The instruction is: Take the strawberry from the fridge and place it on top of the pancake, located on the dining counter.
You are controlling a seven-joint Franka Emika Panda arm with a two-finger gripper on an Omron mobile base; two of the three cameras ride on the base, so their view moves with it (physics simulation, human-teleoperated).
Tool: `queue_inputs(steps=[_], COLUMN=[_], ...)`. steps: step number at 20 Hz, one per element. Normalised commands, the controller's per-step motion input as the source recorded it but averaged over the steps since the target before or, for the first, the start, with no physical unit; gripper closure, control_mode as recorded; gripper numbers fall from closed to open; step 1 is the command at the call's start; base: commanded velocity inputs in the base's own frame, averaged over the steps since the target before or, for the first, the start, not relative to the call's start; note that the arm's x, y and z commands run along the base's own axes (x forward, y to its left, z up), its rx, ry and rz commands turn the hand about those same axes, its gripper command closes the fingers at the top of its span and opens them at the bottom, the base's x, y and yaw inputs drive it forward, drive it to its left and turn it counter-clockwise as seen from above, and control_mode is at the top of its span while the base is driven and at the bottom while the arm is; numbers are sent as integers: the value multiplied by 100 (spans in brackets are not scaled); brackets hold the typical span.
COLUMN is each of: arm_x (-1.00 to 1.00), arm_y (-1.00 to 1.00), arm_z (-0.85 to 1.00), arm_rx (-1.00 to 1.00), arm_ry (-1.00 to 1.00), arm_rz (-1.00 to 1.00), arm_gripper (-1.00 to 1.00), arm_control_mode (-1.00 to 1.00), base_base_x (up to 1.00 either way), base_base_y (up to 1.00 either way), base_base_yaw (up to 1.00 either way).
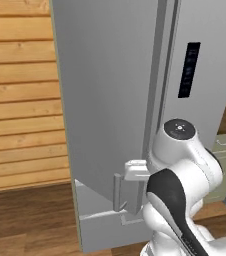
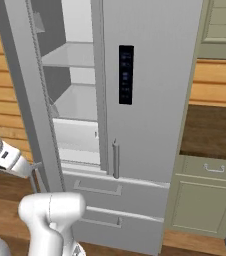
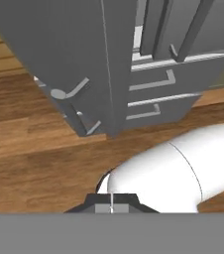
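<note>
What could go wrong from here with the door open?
1. The left fridge door stands open close to the arm's elbow; a wide swing could bump it.
2. No strawberry shows on the shelves, so reaching in risks a blind search.
3. The jaws are shut; they must open before any grasp.

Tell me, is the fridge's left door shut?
No, the left door of the fridge is swung open, showing white shelves inside.

Wood-plank wall [image 1: 20, 95], green cabinet [image 2: 202, 200]
</note>
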Motion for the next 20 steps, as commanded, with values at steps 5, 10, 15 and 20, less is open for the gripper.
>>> queue_inputs(steps=[5, 10, 15, 20], arm_x=[0, 0, 7, 29], arm_y=[-80, -73, -59, 0], arm_z=[35, 12, 0, 1], arm_rx=[2, -4, 35, 55], arm_ry=[-5, -3, -14, -23], arm_rz=[0, 6, 10, 14], arm_gripper=[100, 100, 100, 100], arm_control_mode=[-100, -100, -100, -100], base_base_x=[0, 0, 0, 0], base_base_y=[0, 0, 0, 0], base_base_yaw=[0, 0, 0, 0])
